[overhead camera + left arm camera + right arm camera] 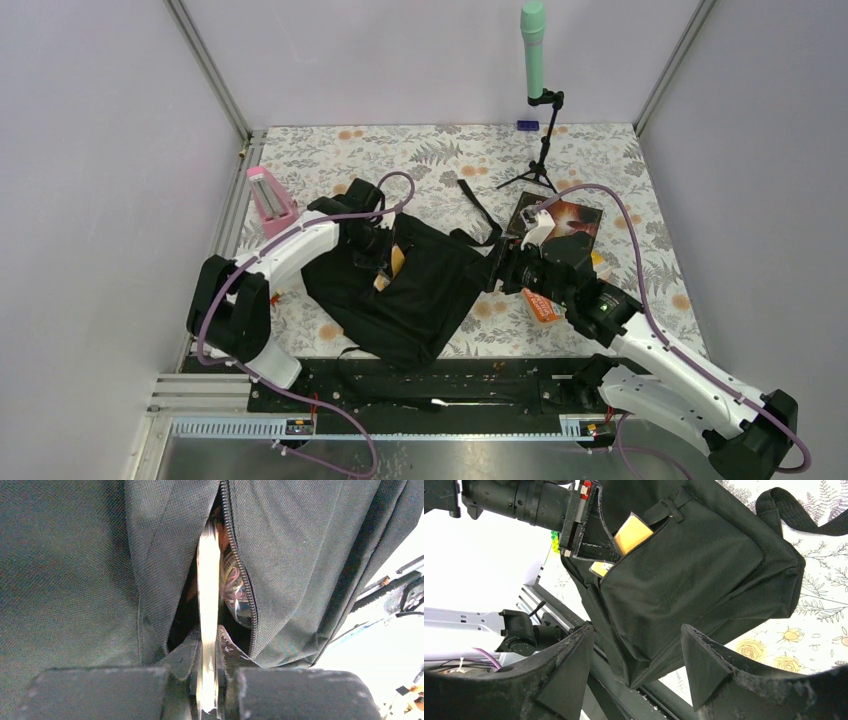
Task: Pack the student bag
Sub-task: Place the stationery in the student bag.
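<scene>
Left wrist view showed the student bag [75, 580], lying on the table [600, 150], with a thin flat item [208, 580] partway into its zip opening, left fingers [181, 660] clamped on it. Right fingers [569, 670] stood apart, empty. Insertion looked underway; next, release it.

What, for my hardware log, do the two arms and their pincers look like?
Both the left arm and right arm have glossy white shells, black joint housings and a lilac cable looping alongside. A small green light shows on the right arm. The right pincer has two matte black, wedge-shaped, scuffed fingers; the left pincer looks black too, with a red-and-white tag at its body.
</scene>
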Controlling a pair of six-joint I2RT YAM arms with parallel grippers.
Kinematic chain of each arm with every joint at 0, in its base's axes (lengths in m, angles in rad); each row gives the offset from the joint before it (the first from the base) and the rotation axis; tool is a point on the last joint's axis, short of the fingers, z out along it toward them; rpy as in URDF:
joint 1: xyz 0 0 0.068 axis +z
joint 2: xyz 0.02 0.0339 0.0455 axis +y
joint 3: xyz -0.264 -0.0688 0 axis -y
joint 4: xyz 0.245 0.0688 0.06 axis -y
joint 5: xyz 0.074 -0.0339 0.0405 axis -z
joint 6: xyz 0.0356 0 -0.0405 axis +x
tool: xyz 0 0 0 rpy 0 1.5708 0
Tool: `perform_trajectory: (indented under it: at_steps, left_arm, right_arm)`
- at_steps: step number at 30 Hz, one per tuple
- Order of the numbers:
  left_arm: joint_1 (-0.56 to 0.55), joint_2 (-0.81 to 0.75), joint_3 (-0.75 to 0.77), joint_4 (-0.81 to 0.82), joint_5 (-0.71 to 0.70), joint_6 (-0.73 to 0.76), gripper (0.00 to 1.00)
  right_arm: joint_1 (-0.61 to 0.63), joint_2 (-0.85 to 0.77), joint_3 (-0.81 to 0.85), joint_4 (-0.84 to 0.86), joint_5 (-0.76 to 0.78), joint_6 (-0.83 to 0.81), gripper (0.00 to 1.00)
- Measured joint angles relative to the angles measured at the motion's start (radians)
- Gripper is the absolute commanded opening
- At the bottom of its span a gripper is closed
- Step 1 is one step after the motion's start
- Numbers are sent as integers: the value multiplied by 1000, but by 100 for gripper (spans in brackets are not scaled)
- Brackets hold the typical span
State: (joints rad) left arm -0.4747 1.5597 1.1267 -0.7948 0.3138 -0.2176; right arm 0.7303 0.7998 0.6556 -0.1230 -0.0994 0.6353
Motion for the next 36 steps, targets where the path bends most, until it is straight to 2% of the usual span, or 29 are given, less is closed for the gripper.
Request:
perform_trajectory:
  at_steps: [3, 4, 5, 6, 7, 9, 11, 14, 17, 19, 31, 36]
  left_arm:
    - [10, 9, -9, 19, 28, 7, 3]
    - [10, 9, -10, 21, 29, 8, 13]
    - [10, 8, -10, 24, 26, 9, 27]
    - [10, 6, -10, 26, 18, 10, 46]
    - [10, 3, -10, 27, 10, 7, 54]
    - [9, -13, -11, 33, -12, 9, 63]
    - [7, -42, -11, 35, -38, 13, 66]
    - [6, -105, -11, 35, -90, 9, 64]
    - [6, -171, -13, 42, -142, 9, 53]
    - [6, -199, -17, 50, -154, 8, 49]
    - [-16, -195, -95, 72, -159, -5, 29]
    - [-40, -183, -96, 85, -160, -11, 17]
  right_arm:
    - [2, 0, 4, 0, 0, -4, 71]
    - [2, 0, 6, -1, -1, -6, 71]
    - [2, 0, 8, -2, -1, -8, 71]
    - [2, 0, 11, -1, -1, -9, 71]
    - [2, 0, 15, -1, -1, -10, 71]
    - [2, 0, 21, 0, -3, -11, 71]
    - [3, 1, 26, -1, -11, -12, 71]
    - [3, 1, 32, 0, -19, -16, 71]
    - [3, 2, 34, -1, -20, -20, 70]
    - [3, 4, 34, -1, -20, -23, 70]
    - [3, 12, 34, -5, -23, -28, 69]
    - [3, 12, 34, -8, -23, -28, 69]
